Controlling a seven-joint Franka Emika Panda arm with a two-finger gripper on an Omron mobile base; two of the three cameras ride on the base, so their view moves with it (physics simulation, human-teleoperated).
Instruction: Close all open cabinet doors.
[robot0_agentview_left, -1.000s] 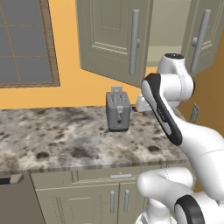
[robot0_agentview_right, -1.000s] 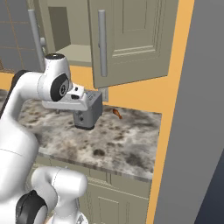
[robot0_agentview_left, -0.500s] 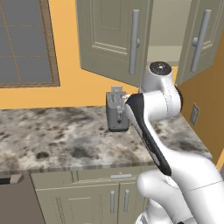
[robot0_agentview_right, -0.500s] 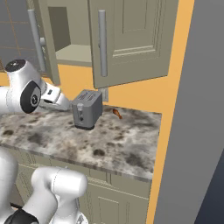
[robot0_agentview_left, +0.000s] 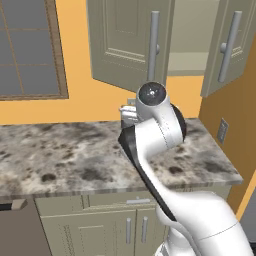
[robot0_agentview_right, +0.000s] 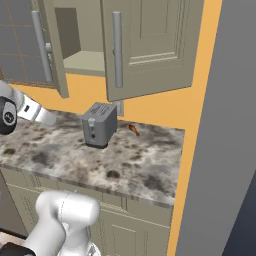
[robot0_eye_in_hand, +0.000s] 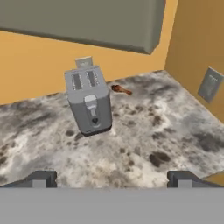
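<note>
Both cabinet doors (robot0_agentview_right: 145, 45) above the toaster (robot0_agentview_right: 99, 124) stand ajar. The claw (robot0_eye_in_hand: 111, 178), spread wide and empty, hangs over the surface (robot0_eye_in_hand: 144, 144) facing the toaster, likely positioning to push.

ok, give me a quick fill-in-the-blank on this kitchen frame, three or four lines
1. Both cabinet doors above the counter stand ____.
2. The appliance on the counter is a ____.
3. The gripper jaws are ____ and hold nothing.
4. The small orange thing lies ____ the toaster, apart from it.

Missing words: open; toaster; open; beside
</note>
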